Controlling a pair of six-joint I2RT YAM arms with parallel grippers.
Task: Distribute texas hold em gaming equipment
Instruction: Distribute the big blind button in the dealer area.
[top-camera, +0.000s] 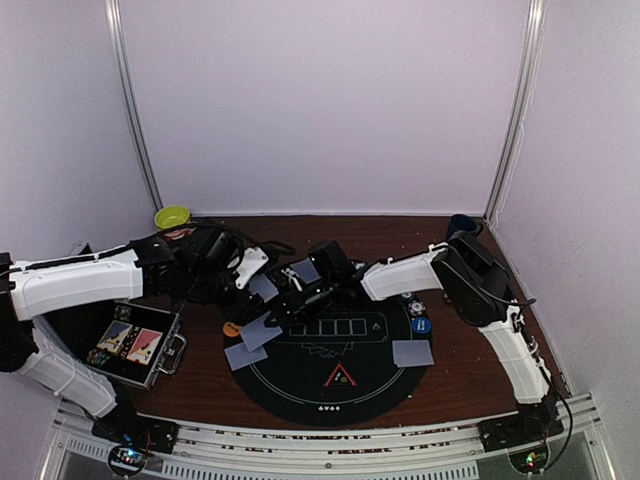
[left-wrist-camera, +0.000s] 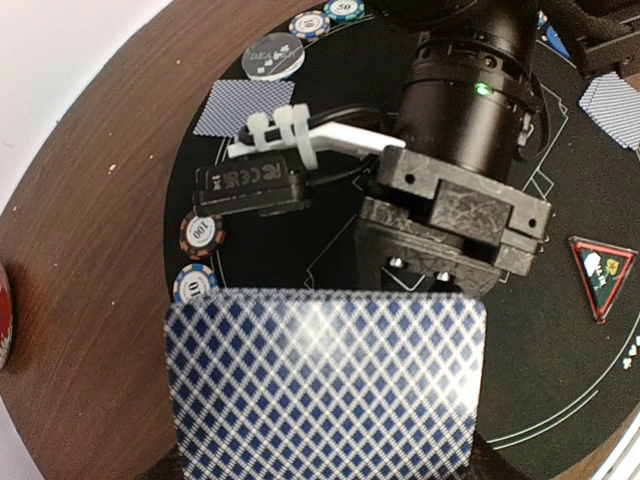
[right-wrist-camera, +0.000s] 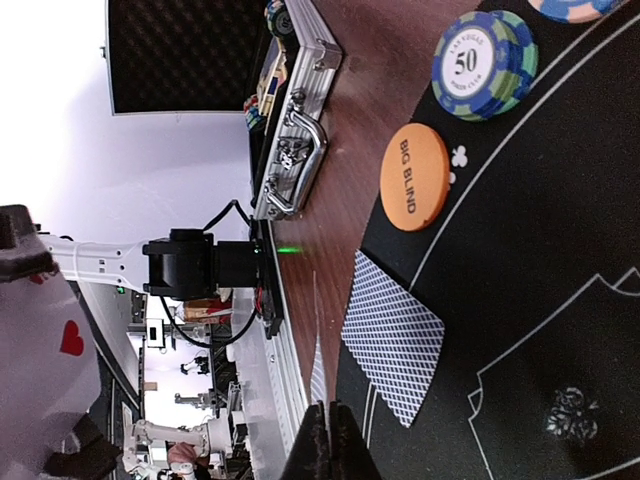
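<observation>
Now: left fingers (top-camera: 255, 277) wide apart, gripping broad card (left-wrist-camera: 325, 385), long axis crosswise; right fingers (right-wrist-camera: 345, 440) clamp edge-on card (right-wrist-camera: 317, 350).

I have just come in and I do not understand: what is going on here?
Two robot arms are setting out a poker game on a round black mat. The left gripper holds a blue-backed card above the mat's far left part. The right gripper, jaws shut, is right beside it and may be nipping one card, seen only edge-on. Dealt cards lie face down on the mat, along with chips, an orange Big Blind button and a red triangle marker.
</observation>
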